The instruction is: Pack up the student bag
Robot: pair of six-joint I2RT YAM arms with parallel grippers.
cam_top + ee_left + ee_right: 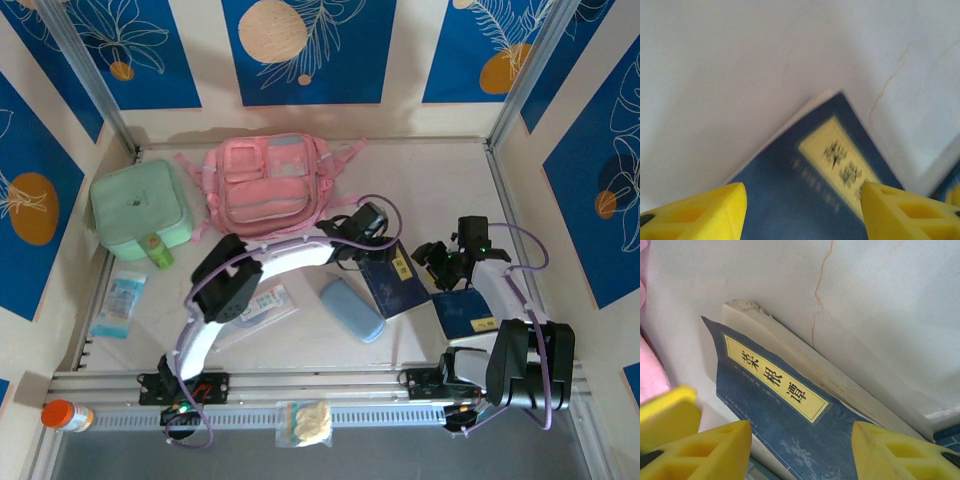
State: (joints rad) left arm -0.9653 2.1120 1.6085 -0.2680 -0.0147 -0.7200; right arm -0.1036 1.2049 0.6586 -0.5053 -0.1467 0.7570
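The student bag (265,185) is a pink backpack lying flat at the back of the table, its edge also at the left of the right wrist view (650,375). In front of it lies a dark blue book (395,282) with a yellow title label. My left gripper (365,232) hangs over the book's far corner, its yellow fingers apart above the cover (810,195); the left gripper (802,212) is open. My right gripper (443,262) stands at the book's right side, open (800,450), with the book (780,385) and its page edges below between the fingers.
A second blue book (466,312) lies by the right arm and a blue-grey pencil case (352,308) sits mid-table. A mint-green case (138,208) and a green bottle (157,250) are at the left, with packets (120,305) nearby. An orange-capped bottle (65,413) rests on the front rail.
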